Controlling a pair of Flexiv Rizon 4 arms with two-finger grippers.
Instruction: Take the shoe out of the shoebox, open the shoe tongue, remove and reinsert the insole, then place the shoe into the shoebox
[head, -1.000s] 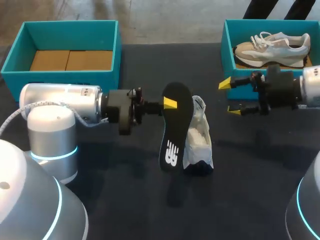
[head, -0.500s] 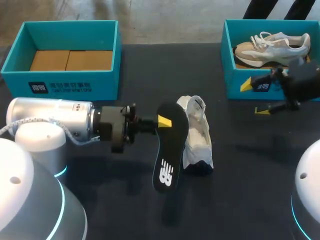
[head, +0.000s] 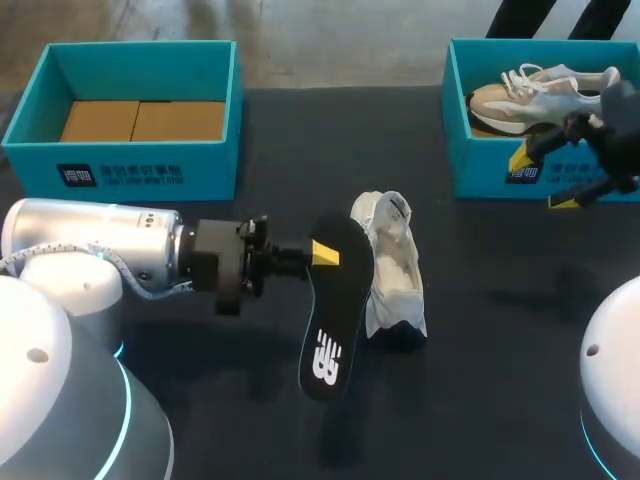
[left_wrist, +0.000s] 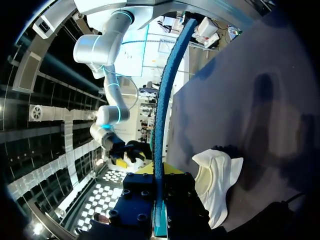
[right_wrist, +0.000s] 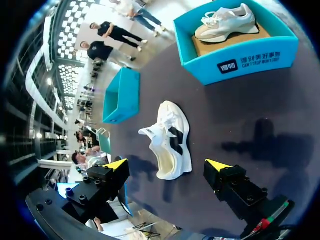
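My left tool (head: 325, 253) is pinching the black insole (head: 335, 320), held up roughly flat just beside the white shoe (head: 395, 275). The shoe sits upright in the middle of the dark desk (head: 500, 330). My right tool (head: 542, 180) is spread wide, near the blue shoebox (head: 480, 170) that holds a tan shoe (head: 530, 100)

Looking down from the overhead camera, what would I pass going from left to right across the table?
Empty teal shoebox → black insole, pinched in the left gripper → white shoe → second teal shoebox holding a beige sneaker.
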